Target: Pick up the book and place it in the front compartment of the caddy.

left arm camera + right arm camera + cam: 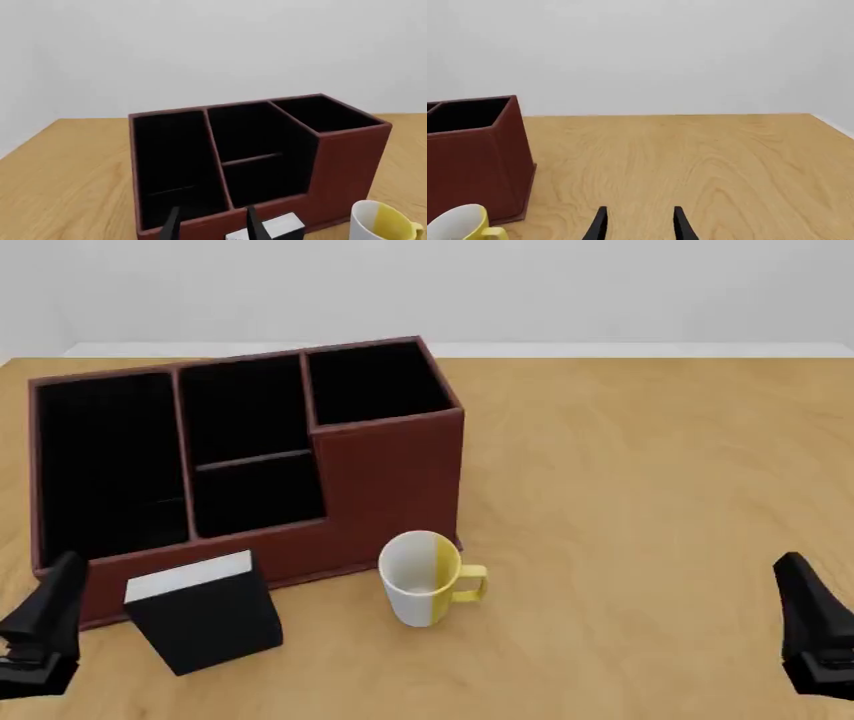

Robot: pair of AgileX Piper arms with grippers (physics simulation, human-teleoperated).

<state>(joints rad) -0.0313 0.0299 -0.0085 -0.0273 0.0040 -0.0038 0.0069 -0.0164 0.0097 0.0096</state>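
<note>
1. The left gripper (38, 635) is hanging at the counter's (641, 490) near left corner, its fingers (172, 226) spread with nothing between them in the left wrist view.
2. The caddy (387, 480) is filling the counter's far left part, its low front wall facing the near edge and its taller walls stepping up toward the far edge; its black-lined compartments are standing open from above.
3. The book (207, 615) is standing upright on the counter just in front of the caddy's low front wall, near the left gripper and clear of its fingers. It is showing black covers and one white page edge turned upward, and it is sitting slightly skewed to the caddy's wall.
4. A white and yellow mug (424, 578) is standing just right of the book, close to the caddy's right near corner, handle pointing right.
5. Right of the mug, bare wood is stretching to the counter's right and far edges.
6. The right gripper (817, 635) is hovering at the near right corner, well apart from everything, its fingers (680, 225) spread and holding nothing.
</note>
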